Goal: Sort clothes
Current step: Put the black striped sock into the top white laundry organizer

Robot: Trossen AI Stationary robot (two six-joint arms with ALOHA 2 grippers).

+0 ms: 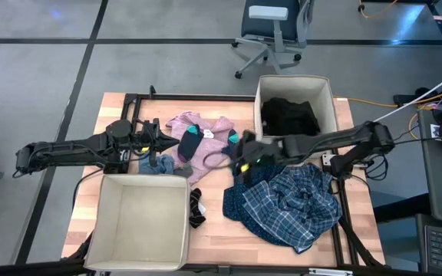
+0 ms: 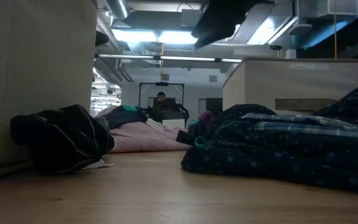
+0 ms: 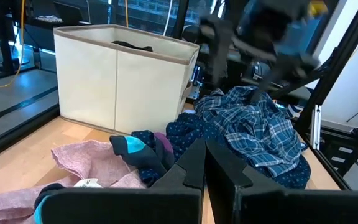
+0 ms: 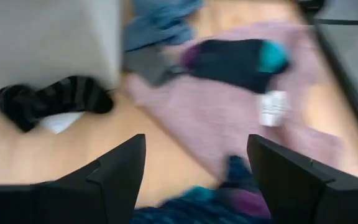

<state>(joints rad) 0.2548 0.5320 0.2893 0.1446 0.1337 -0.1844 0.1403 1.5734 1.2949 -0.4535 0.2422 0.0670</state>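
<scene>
Sorting appears to be between picks: the right gripper (image 1: 245, 157) is held above the table with fingers spread wide and nothing between them, over the gap between the pink patterned top (image 1: 206, 138) and the blue-white plaid shirt (image 1: 288, 203). A descent onto one garment seems called for next, likely the dark sock (image 4: 235, 59) lying on the pink top. The left gripper (image 1: 158, 142) is kept shut and empty by the top's left edge. Open wood is left between the empty bin (image 1: 140, 222) and the shirt; the second bin (image 1: 294, 111) already holds black pieces.
</scene>
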